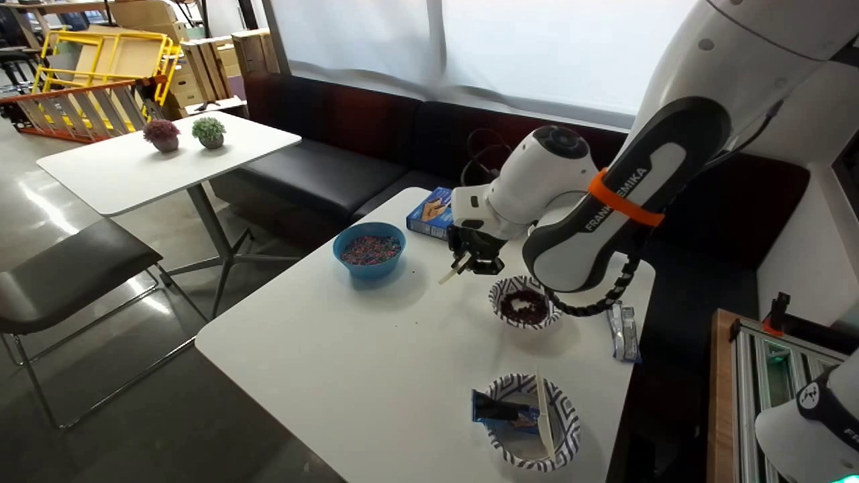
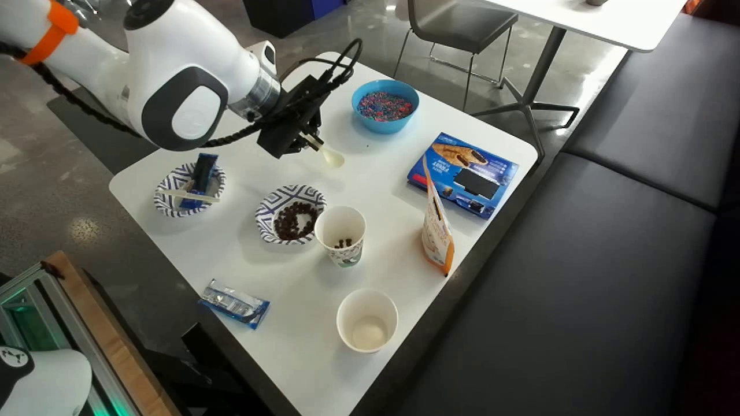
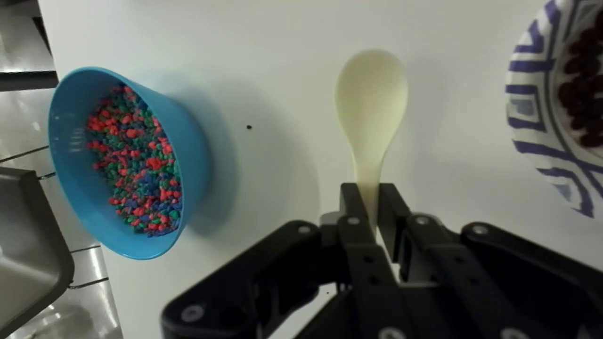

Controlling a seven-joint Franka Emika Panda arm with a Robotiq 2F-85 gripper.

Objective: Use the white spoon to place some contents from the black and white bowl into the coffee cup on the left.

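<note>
My gripper (image 3: 369, 202) is shut on the white spoon (image 3: 372, 96), which points forward with its scoop empty. In both exterior views the spoon (image 2: 333, 157) (image 1: 449, 274) is held above the table, between the blue bowl and the black and white bowl (image 2: 272, 203). That bowl (image 1: 498, 290) holds brown pieces; part of it (image 3: 532, 89) shows at the right of the wrist view. In an exterior view a white coffee cup (image 2: 340, 222) beside it has several brown pieces inside. A second white cup (image 2: 367, 309) looks empty. The arm hides both cups in an exterior view.
A blue bowl (image 2: 384, 125) of coloured bits stands near the table's far edge. A blue box (image 2: 462, 173) and an upright orange-white pouch (image 2: 437, 231) stand along one side. A striped dish (image 2: 167, 202) holds a wrapper and another spoon. A silver packet (image 2: 234, 303) lies near an edge.
</note>
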